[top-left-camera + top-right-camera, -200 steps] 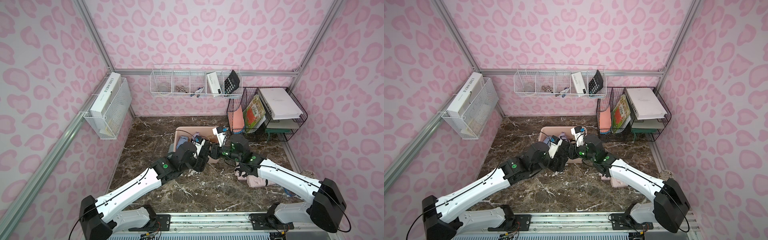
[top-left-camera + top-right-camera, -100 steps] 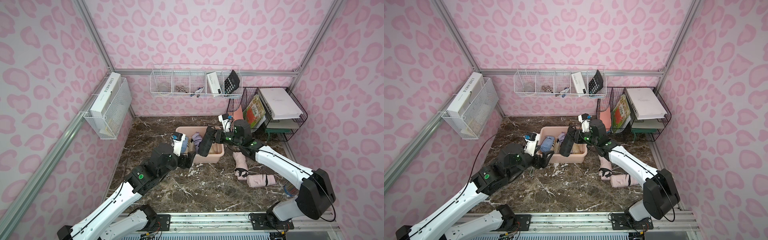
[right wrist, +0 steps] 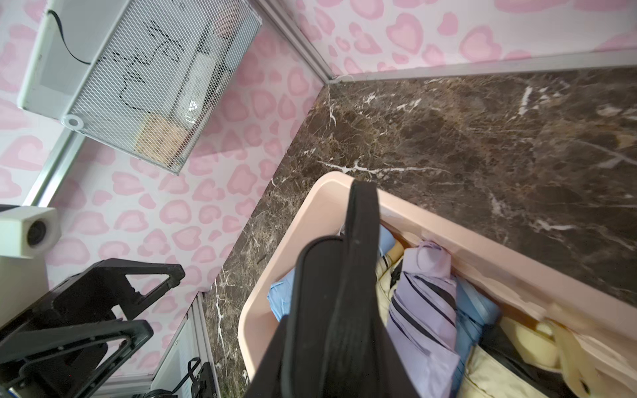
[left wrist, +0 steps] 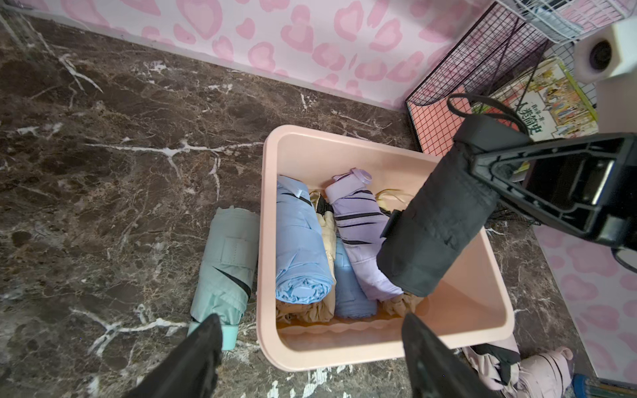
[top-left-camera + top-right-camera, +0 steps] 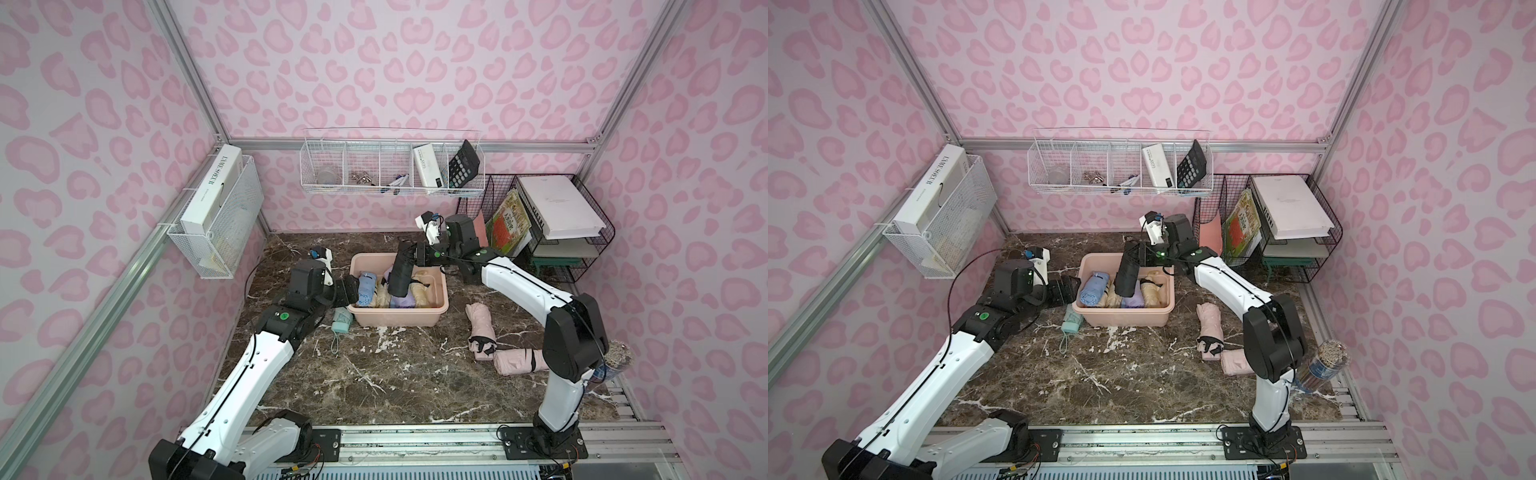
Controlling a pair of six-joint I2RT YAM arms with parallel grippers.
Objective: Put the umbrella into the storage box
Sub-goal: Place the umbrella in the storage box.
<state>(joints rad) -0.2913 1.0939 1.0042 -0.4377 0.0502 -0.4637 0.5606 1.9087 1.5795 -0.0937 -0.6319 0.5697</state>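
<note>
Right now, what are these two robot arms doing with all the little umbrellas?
The right end effector grips a black umbrella, tilted over the storage box, where several folded umbrellas lie. The left end effector is open and empty beside the box, near a mint umbrella on the marble. Two pale pink umbrellas lie outside.

Left arm (image 5: 253, 357) stretched from its base at 7 o'clock toward centre; left gripper (image 5: 1065, 288) low, pointing to 3 o'clock, jaws wide apart; right arm (image 5: 519, 286) elbow up at 4 o'clock, forearm running to 10 o'clock; right gripper (image 5: 409, 257) clamped on top end of black umbrella (image 5: 401, 276), pointing to 9 o'clock.
</note>
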